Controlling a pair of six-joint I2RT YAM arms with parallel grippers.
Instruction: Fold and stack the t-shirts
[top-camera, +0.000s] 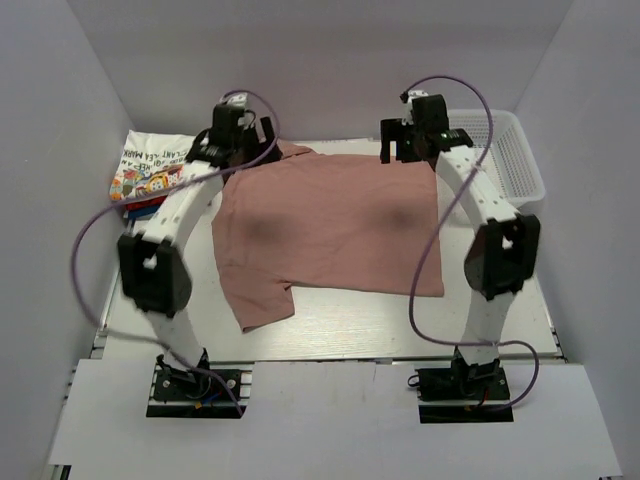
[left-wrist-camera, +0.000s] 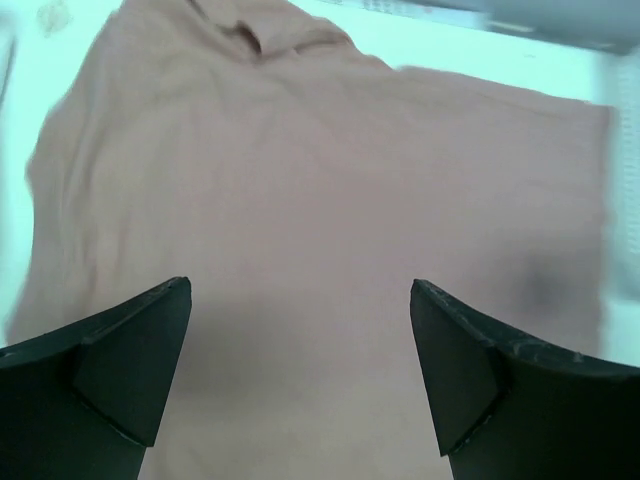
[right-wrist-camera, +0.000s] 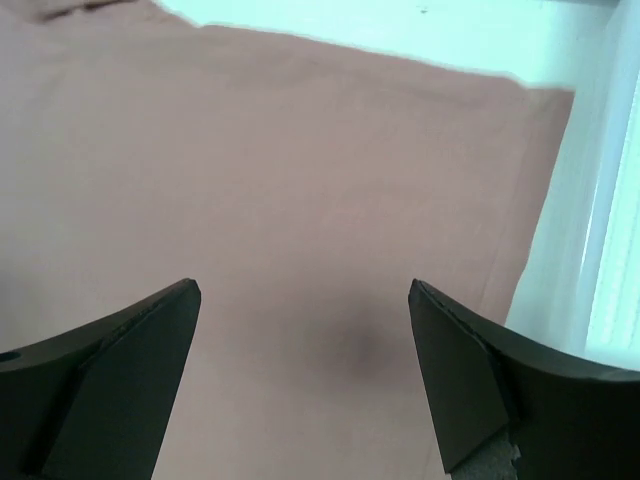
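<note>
Hovering left tool (left-wrist-camera: 300, 285) and right tool (right-wrist-camera: 303, 290), both wide, over pink tee (top-camera: 330, 225) by surface (top-camera: 350, 320) far edge; I judged fold pending; next needed grips on tee's far corners.

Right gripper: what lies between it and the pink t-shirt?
Nothing: the right wrist view shows only bare pink t-shirt between the open fingers of the right gripper.

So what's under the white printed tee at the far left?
Edges of a red tee and a blue tee show beneath the white printed tee. The rest is covered by it and the left arm.
</note>
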